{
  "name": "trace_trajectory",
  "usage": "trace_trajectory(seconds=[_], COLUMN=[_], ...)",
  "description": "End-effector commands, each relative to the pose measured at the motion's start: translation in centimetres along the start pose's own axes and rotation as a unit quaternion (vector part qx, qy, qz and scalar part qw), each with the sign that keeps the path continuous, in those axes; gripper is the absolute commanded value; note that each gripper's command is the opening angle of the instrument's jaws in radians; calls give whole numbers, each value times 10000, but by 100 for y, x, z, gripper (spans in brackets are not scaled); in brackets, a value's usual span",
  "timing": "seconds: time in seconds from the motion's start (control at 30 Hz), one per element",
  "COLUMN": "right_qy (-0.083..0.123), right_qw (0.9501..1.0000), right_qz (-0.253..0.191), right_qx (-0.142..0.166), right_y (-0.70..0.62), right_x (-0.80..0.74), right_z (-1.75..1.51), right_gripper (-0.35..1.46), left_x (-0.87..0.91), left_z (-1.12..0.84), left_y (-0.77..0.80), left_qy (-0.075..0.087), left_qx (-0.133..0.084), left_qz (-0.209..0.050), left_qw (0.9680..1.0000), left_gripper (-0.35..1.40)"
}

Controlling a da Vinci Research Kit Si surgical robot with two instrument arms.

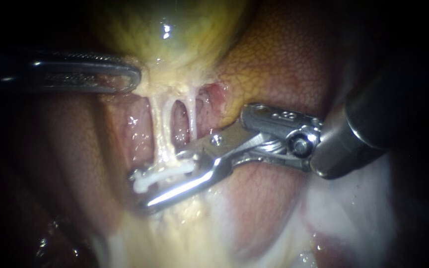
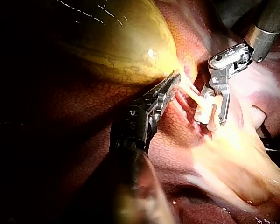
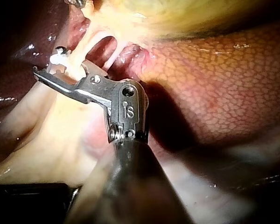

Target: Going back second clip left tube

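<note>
Endoscope view: at the left, my left instrument (image 1: 127, 79) has its jaws clenched on the pale neck of the gallbladder (image 1: 175, 30). Just right of them the left tube (image 1: 160, 129) runs down to a white clip (image 1: 157, 177) across its lower end, with the right tube (image 1: 191, 116) beside it. My right instrument (image 1: 145, 188) has its jaws released, gaping around that clip, and the liver (image 1: 284, 54) lies behind it.

Slot between left tube (image 1: 161, 134) and right tube (image 1: 192, 119): narrow, liver (image 1: 284, 59) behind. Right instrument (image 1: 150, 189) straddles left tube at the clip (image 1: 167, 174), blocks that side. Left instrument (image 1: 132, 79) grips gallbladder (image 1: 175, 30), closing off the top. Pale tissue (image 1: 175, 233) below clip is crossed by right instrument's lower jaw.
</note>
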Motion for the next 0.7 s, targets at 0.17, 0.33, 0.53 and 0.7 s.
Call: trace_trajectory(seconds=[0.17,0.33,0.53,0.7], right_qy=[-210,-603,-745,-796], right_qw=[9980,9897,9787,9715], right_qz=[-309,-708,-1128,-1516], right_qx=[-501,-1087,-1545,-1642], right_y=[-2,-9,-21,-34], right_x=[-2,-6,-9,-13], right_z=[-2,-8,-19,-33], right_gripper=[46,49,49,49], left_x=[0,0,1,1], left_z=[-1,-1,0,0], left_y=[0,0,1,2], left_qy=[1,1,0,0], left_qx=[2,3,3,4], left_qz=[1,1,4,4], left_qw=[10000,10000,10000,10000], left_gripper=[-35,-35,-35,-35])
